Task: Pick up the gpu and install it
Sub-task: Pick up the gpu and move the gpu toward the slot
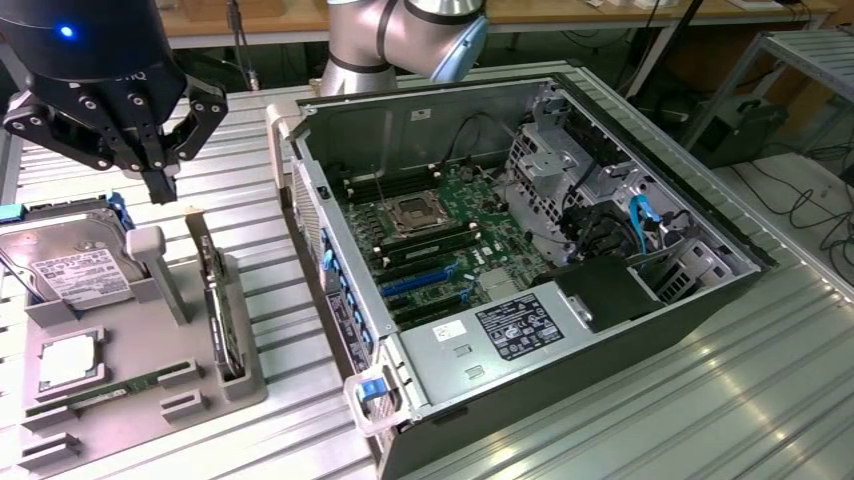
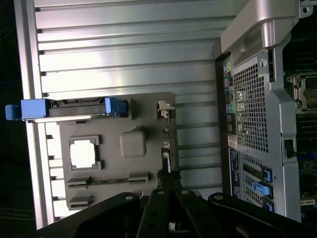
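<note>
- Hovering above the grey fixture tray [image 1: 150, 352] [image 2: 115, 164], the gripper [image 1: 163, 190] [image 2: 168, 179] had its fingers pressed together, with nothing pinched between them.
- The gpu [image 1: 218, 300] [image 2: 167, 144] stood on its long edge in a slot along the tray's side nearest the computer case [image 1: 400, 130] [image 2: 252, 99]. It was not yet lifted and not in the case.
- In the wrist view the card showed edge-on as a thin strip, and the fingertips lined up with one end of it. They did not touch it.
- In the exterior view the fingertips hung above the tray's end, clear of the card.
- A silver hard drive [image 1: 80, 270] [image 2: 74, 108] with a white label sat in a blue caddy on the tray, toward the exterior view's left of the gpu.
- A square processor [image 1: 67, 360] [image 2: 84, 152] lay flat in its own recess, and a narrow green memory stick [image 1: 114, 390] lay just beside it.
- The case lay open on its side on the slatted metal desk [image 1: 667, 400] [image 2: 124, 49], just beside the tray and to the exterior view's right of it.
- Inside the case, the green motherboard [image 1: 447, 235] showed a bare processor socket [image 1: 407, 215] and blue expansion slots [image 1: 420, 280], with the labelled power supply [image 1: 514, 330] nearer the camera.
</note>
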`<action>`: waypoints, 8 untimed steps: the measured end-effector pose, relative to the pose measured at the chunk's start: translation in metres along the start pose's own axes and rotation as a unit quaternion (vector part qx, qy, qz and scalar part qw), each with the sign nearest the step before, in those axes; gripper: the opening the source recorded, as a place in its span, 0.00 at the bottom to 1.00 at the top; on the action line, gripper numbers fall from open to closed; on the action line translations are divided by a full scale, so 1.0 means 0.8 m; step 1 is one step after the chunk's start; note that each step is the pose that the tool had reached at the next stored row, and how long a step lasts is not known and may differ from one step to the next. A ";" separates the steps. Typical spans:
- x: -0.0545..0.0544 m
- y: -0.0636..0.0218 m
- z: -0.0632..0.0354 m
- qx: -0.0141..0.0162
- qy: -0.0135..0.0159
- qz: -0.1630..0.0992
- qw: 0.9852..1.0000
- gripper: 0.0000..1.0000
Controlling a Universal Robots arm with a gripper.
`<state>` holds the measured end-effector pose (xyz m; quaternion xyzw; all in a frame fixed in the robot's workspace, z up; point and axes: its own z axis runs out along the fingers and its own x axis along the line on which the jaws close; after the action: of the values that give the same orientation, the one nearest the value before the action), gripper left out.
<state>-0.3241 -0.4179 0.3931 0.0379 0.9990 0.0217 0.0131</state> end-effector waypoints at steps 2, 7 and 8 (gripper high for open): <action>0.000 0.000 0.000 0.000 0.000 0.000 1.000 0.11; 0.000 0.000 0.000 0.000 0.000 0.000 1.000 0.11; 0.000 0.000 0.000 0.000 0.000 0.000 1.000 0.17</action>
<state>-0.3241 -0.4179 0.3930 0.0379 0.9990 0.0217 0.0131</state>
